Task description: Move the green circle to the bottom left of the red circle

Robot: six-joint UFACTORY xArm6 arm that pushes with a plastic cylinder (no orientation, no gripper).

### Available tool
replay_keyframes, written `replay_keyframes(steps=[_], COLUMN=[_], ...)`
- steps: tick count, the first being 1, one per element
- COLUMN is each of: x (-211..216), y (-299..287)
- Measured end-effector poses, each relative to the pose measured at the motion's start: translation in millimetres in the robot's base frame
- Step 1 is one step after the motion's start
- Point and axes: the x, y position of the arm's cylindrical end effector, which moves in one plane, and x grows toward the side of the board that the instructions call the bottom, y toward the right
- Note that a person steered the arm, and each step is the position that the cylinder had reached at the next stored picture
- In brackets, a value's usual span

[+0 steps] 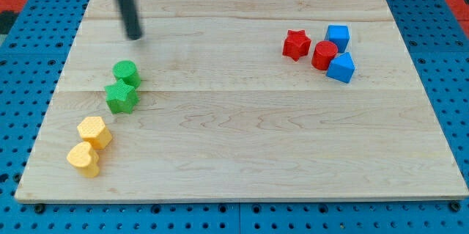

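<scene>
The dark rod is coming down from the view's top left, and my tip (135,37) is moving fast just above the pale wooden worktop (242,139), touching no block. There are no jaws on this arm to be released or clenched, only the plain rod end. The green circle (126,72) is sitting below my tip and a little toward the view's left of it, with a clear strip of wood lying between them. Directly under the green circle, and touching it or all but touching it, the green star (121,97) is lying. Further toward the view's bottom left, a yellow hexagon-like block (94,132) is sitting just above a yellow heart-shaped block (84,159), the two pressing against each other. The red circle (324,55) is sitting well apart from all of these, far over on the view's right in the upper part of the worktop. It is crowding in with three neighbours: the red star (296,45) is lying just to its left, a blue cube (338,37) is sitting at its upper right, and a second blue block (341,67), of a wedge-like shape that is hard to make out, is touching its lower right. The wood to the lower left of the red circle is lying bare.
</scene>
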Motion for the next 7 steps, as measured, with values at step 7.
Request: replay_keyframes(steps=[7], x=[134], y=[292])
